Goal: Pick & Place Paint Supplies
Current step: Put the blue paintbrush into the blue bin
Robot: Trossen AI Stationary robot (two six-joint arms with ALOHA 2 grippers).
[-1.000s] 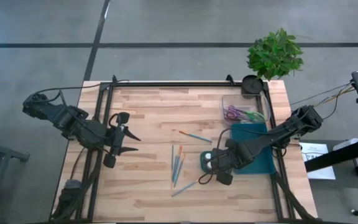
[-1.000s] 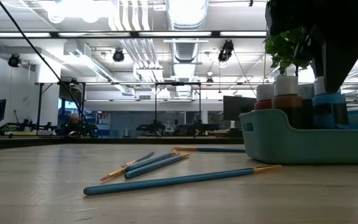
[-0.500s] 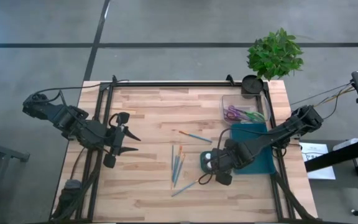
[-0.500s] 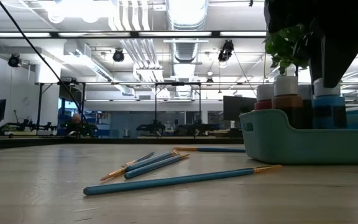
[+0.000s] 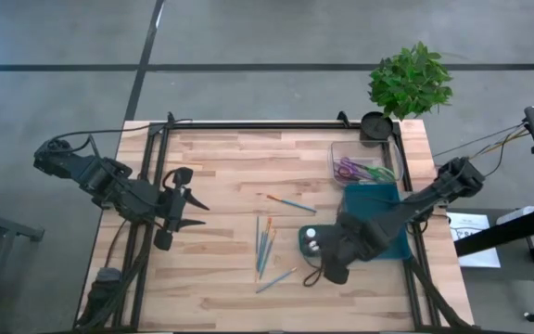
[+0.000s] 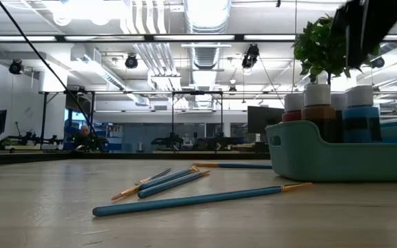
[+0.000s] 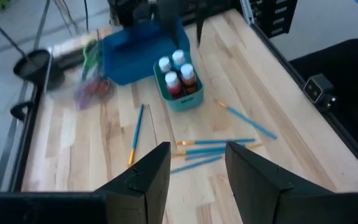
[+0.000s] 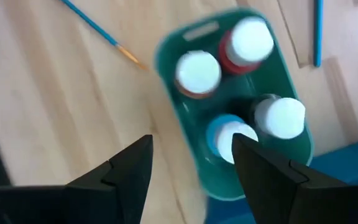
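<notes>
Right gripper [image 5: 320,267]: I see its fingers [image 8: 124,171] spread apart with nothing between them, hanging above the teal caddy, clear of the bottle caps

Teal caddy [image 5: 308,243]: I read it as sitting on the wooden table [image 5: 221,158] just ahead of my right fingers, touching the edge of the blue tray [image 5: 386,218]; it is a small teal holder with a handle slot at one end

Paint bottles [image 8: 247,38]: four white-capped bottles stand upright inside the caddy; the blue one [image 6: 362,116] is the one nearest my right fingertips, a brown one [image 6: 317,111] beside it

Paintbrushes [image 5: 265,243]: a loose cluster of blue-handled brushes lies flat on the table, between my two grippers; one more [image 5: 291,203] lies apart beyond them, another [image 5: 275,279] on the near side

Left gripper [image 5: 185,201]: waits well off to the side of the brushes, above the table's edge; I see its fingers [image 7: 143,180] parted and empty

Clear box [image 5: 360,169]: sits past the blue tray, holding purple and green items

Potted plant [image 5: 410,80]: stands at the table's far corner
</notes>
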